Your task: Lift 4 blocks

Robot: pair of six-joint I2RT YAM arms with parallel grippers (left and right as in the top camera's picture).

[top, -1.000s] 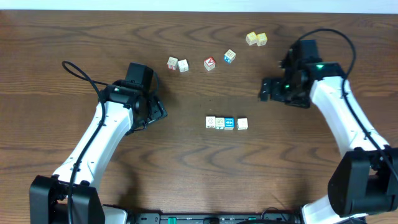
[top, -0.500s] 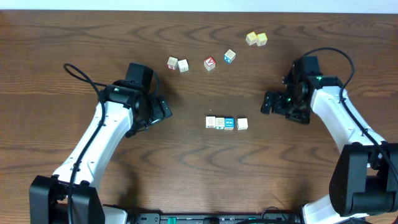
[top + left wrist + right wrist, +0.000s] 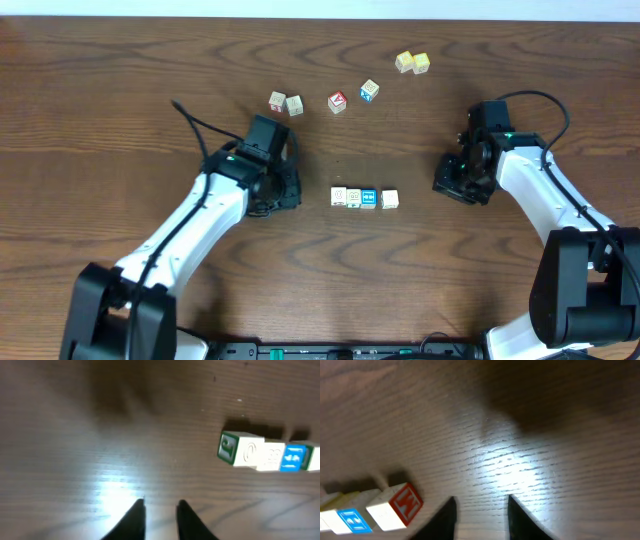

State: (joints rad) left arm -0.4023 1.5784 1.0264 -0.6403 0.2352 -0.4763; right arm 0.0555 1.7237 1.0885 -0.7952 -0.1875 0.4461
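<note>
**A:** So, nearest first: how do the jaws stand?

**B:** The left gripper [image 3: 160, 505] has its jaws nearly together. A slim strip of bare wood shows between them, and they are clamped on nothing. The right gripper [image 3: 481, 501] stands a little wider, also empty.

**A:** And the blocks?

**B:** The 4 blocks [image 3: 364, 198] lie in 1 row mid-table, between the grippers. The left gripper is at their 9 o'clock and the right gripper at their 3 o'clock, both near and neither touching.

**A:** How will they handle?

**B:** I'd judge them light, rigid and smooth-faced, so slippery. To raise all 4 together, I'd press the 2 end faces inward along the row, square and level. Off-line pressure could buckle the row in the middle.

**A:** What's unclear?

**B:** From overhead the end block [image 3: 390, 199] at 3 o'clock looks slightly apart from the other 3. The wrist views are too blurred to settle it, and each cuts the row off at its edge. Overhead, the wrists hide both sets of fingertips.

**A:** And farther off?

**B:** A red-faced cube [image 3: 337, 102] sits at the row's 12 o'clock and a yellow pair [image 3: 412, 63] at 1 o'clock, both well apart from it on the table [image 3: 120, 60]. Their prints are too small to read.
</note>
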